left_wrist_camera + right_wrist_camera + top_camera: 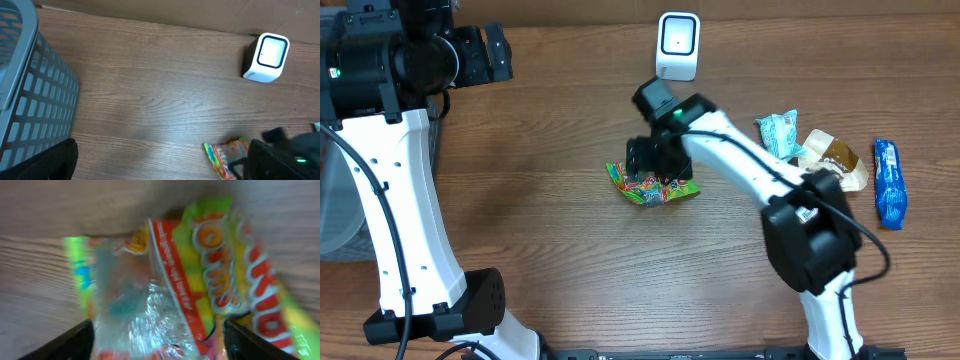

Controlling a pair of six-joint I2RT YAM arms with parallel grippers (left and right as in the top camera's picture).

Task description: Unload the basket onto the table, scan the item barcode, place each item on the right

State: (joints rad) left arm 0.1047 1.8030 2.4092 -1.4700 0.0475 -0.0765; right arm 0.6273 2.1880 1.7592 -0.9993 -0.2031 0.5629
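Observation:
The item, a bright green, yellow and red candy bag [650, 190], lies on the wooden table near the middle. My right gripper [658, 160] hangs right over it. In the right wrist view its dark fingers stand wide apart on either side of the bag [190, 280], so the right gripper [157, 342] is open around it. No barcode shows. The white scanner [678, 45] stands upright at the back of the table. My left gripper [485, 55] is high at the back left, open and empty. Its view takes in the scanner [267, 57] and the bag [225, 152].
A grey slatted basket [30, 90] stands at the table's left edge. At the right lie a teal packet [780, 132], a brown packet [832, 158] and a blue bar [889, 183].

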